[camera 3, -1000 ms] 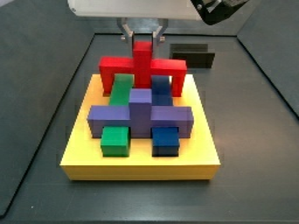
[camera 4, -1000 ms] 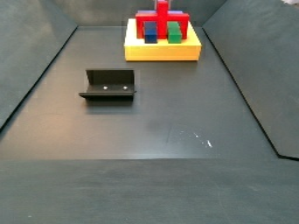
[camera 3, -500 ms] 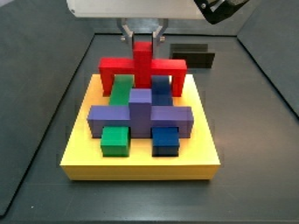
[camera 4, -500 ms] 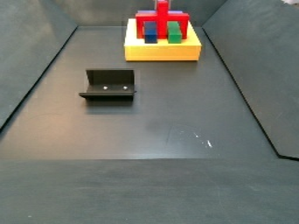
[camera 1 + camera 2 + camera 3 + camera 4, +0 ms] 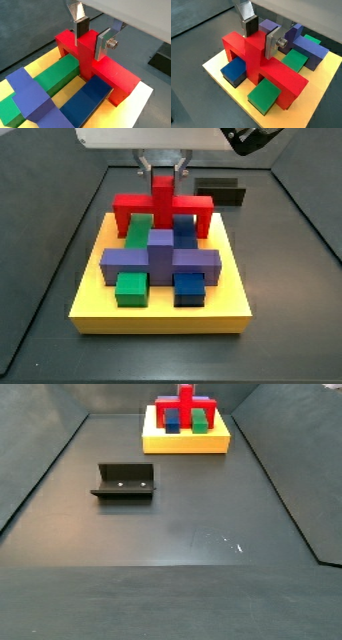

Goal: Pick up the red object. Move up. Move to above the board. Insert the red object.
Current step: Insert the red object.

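The red object (image 5: 162,203), an arch with an upright post, sits on the far end of the yellow board (image 5: 160,318), straddling a green bar (image 5: 57,75) and a blue bar (image 5: 90,100). It also shows in the other side view (image 5: 185,406) and in both wrist views (image 5: 107,75) (image 5: 244,50). My gripper (image 5: 164,173) hangs straight above it. In both wrist views the gripper (image 5: 91,42) (image 5: 260,40) has its two fingers pressed against opposite sides of the red post, shut on it.
A purple cross piece (image 5: 160,258) fills the middle of the board, with the ends of the green bar (image 5: 130,288) and the blue bar (image 5: 190,288) at the near end. The fixture (image 5: 124,481) stands on the dark floor away from the board. Grey walls enclose the floor.
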Available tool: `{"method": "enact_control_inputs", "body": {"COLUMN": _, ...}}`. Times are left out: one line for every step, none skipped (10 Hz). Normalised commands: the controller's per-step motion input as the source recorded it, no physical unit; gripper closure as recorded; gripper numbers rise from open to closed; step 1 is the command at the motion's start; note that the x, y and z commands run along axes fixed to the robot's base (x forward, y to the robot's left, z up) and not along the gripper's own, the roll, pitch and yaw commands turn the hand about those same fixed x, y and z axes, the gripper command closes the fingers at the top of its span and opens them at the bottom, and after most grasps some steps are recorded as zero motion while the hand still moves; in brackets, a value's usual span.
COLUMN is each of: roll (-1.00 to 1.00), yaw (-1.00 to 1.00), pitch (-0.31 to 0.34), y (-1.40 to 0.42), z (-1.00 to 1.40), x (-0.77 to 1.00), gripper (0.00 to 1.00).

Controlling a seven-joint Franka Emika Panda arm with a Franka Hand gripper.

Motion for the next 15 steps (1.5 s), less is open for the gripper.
{"method": "enact_control_inputs", "body": {"roll": 0.00, "yaw": -0.03, "pitch": 0.000, "y": 0.00, "z": 0.00, "x": 0.00, "gripper": 1.00}}
{"method": "enact_control_inputs", "body": {"roll": 0.02, "yaw": 0.00, "pitch": 0.000, "y": 0.00, "z": -0.07, "x": 0.00, "gripper": 1.00}}
{"method": "enact_control_inputs", "body": {"roll": 0.00, "yaw": 0.00, "pitch": 0.003, "y": 0.00, "z": -0.07, "x": 0.21, "gripper": 1.00}}
{"method": "enact_control_inputs", "body": {"roll": 0.00, "yaw": -0.04, "pitch": 0.014, "y": 0.00, "z": -0.11, "x": 0.35, "gripper": 1.00}}
{"method": "enact_control_inputs", "body": {"roll": -0.01, "yaw": 0.00, "pitch": 0.000, "y": 0.00, "z": -0.07, "x": 0.06, "gripper": 1.00}}
{"method": "enact_control_inputs", "body": {"roll": -0.01, "yaw": 0.00, "pitch": 0.000, "y": 0.02, "z": 0.00, "x": 0.00, "gripper": 1.00}}
{"method": "enact_control_inputs", "body": {"roll": -0.07, "yaw": 0.00, "pitch": 0.000, "y": 0.03, "z": -0.03, "x": 0.00, "gripper": 1.00}}
{"method": "enact_control_inputs", "body": {"roll": -0.07, "yaw": 0.00, "pitch": 0.000, "y": 0.03, "z": -0.09, "x": 0.10, "gripper": 1.00}}
{"method": "enact_control_inputs", "body": {"roll": -0.07, "yaw": -0.03, "pitch": 0.000, "y": 0.03, "z": -0.14, "x": 0.00, "gripper": 1.00}}
{"method": "enact_control_inputs", "body": {"roll": -0.17, "yaw": -0.15, "pitch": -0.004, "y": 0.17, "z": -0.14, "x": 0.19, "gripper": 1.00}}
{"method": "enact_control_inputs", "body": {"roll": -0.12, "yaw": -0.13, "pitch": 0.000, "y": 0.13, "z": -0.16, "x": 0.09, "gripper": 1.00}}
{"method": "enact_control_inputs", "body": {"roll": -0.08, "yaw": 0.00, "pitch": -0.034, "y": 0.00, "z": -0.29, "x": -0.21, "gripper": 1.00}}
{"method": "enact_control_inputs", "body": {"roll": -0.04, "yaw": 0.09, "pitch": -0.077, "y": -0.19, "z": -0.31, "x": -0.20, "gripper": 1.00}}
{"method": "enact_control_inputs", "body": {"roll": -0.04, "yaw": 0.15, "pitch": -0.136, "y": -0.23, "z": -0.34, "x": -0.22, "gripper": 1.00}}
{"method": "enact_control_inputs", "body": {"roll": 0.00, "yaw": 0.16, "pitch": -0.131, "y": -0.19, "z": -0.35, "x": -0.30, "gripper": 1.00}}
